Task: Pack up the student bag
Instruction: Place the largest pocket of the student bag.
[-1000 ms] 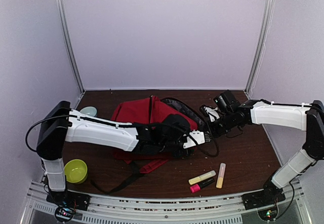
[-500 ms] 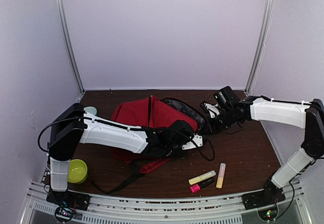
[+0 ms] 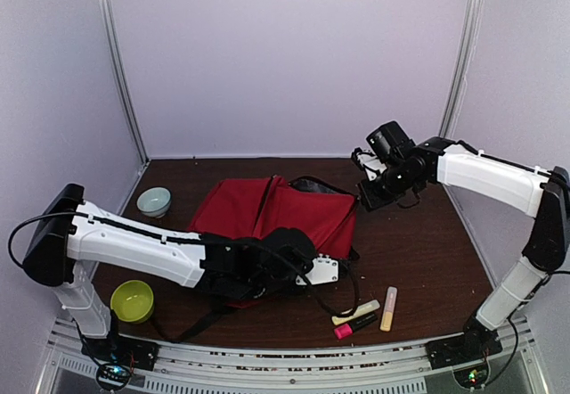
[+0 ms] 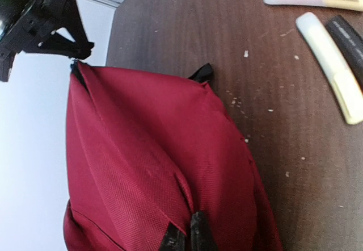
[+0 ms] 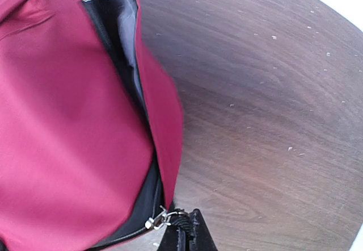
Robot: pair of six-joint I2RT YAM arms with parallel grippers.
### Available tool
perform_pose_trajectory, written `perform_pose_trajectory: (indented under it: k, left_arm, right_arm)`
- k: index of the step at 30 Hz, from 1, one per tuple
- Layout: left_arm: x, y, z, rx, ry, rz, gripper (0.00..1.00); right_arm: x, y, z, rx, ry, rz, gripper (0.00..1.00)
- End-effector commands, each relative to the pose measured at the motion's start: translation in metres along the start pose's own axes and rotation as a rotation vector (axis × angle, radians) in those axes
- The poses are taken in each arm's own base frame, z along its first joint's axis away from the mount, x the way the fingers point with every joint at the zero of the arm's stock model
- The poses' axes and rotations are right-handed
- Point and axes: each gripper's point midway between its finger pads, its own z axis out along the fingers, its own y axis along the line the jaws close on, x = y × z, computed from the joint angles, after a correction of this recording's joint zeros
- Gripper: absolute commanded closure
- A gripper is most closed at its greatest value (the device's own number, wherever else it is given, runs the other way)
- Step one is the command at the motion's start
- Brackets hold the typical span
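Observation:
The student bag [image 3: 267, 211] is a large red backpack, pulled taut across the middle of the table between my two grippers. My left gripper [image 3: 331, 263] is shut on a fold of its red fabric [image 4: 142, 149] at the near right edge, its fingertips [image 4: 195, 234] pinched together. Raised at the bag's far right corner, my right gripper [image 3: 363, 196] is shut on the black zip pull cord [image 5: 182, 221]. Beside it the zip stands open and shows the grey lining [image 5: 125, 18] inside the bag [image 5: 68, 120].
Three highlighters [image 3: 356, 311] lie near the front right of the table, also seen in the left wrist view as highlighters [image 4: 334, 75]. A green bowl [image 3: 133, 300] sits at the front left, a pale blue bowl [image 3: 154, 201] at the back left. Black straps [image 3: 214, 318] trail toward the front edge.
My left gripper closed on the bag's fabric and drew back toward the front left. The right gripper rose and moved farther back, so the bag now stretches out between them.

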Motion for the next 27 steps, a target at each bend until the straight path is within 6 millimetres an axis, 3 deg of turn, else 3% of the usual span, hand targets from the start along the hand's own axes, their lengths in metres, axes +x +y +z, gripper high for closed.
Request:
perform_pose_trajectory:
  k: [1, 8, 11, 14, 17, 19, 22, 27]
  left_arm:
    - [0.024, -0.064, -0.024, 0.230, 0.084, 0.073, 1.00]
    - [0.045, -0.071, -0.052, 0.286, 0.080, -0.012, 1.00]
    - [0.054, -0.072, -0.060, 0.290, 0.085, -0.072, 1.00]
    - [0.058, -0.070, -0.065, 0.278, 0.088, -0.157, 0.97]
    - [0.057, -0.065, -0.072, 0.275, 0.093, -0.271, 0.61]
    - [0.062, -0.060, -0.079, 0.260, 0.111, -0.362, 0.47]
    - [0.100, -0.045, -0.085, 0.155, 0.253, -0.535, 0.42]
    - [0.185, -0.040, -0.101, 0.039, 0.515, -0.928, 0.68]
  right_arm:
    - [-0.042, -0.056, -0.005, 0.256, -0.102, 0.030, 1.00]
    - [-0.071, -0.061, 0.028, 0.252, -0.088, 0.023, 1.00]
    - [-0.071, -0.039, 0.045, 0.125, -0.062, 0.033, 1.00]
    - [-0.058, -0.010, 0.058, -0.016, -0.042, 0.045, 1.00]
    - [-0.040, 0.014, 0.069, -0.125, -0.025, 0.055, 1.00]
    - [-0.029, 0.029, 0.073, -0.184, -0.008, 0.056, 1.00]
    - [-0.014, 0.042, 0.077, -0.239, 0.012, 0.068, 1.00]
    - [0.005, 0.062, 0.081, -0.308, 0.044, 0.069, 1.00]
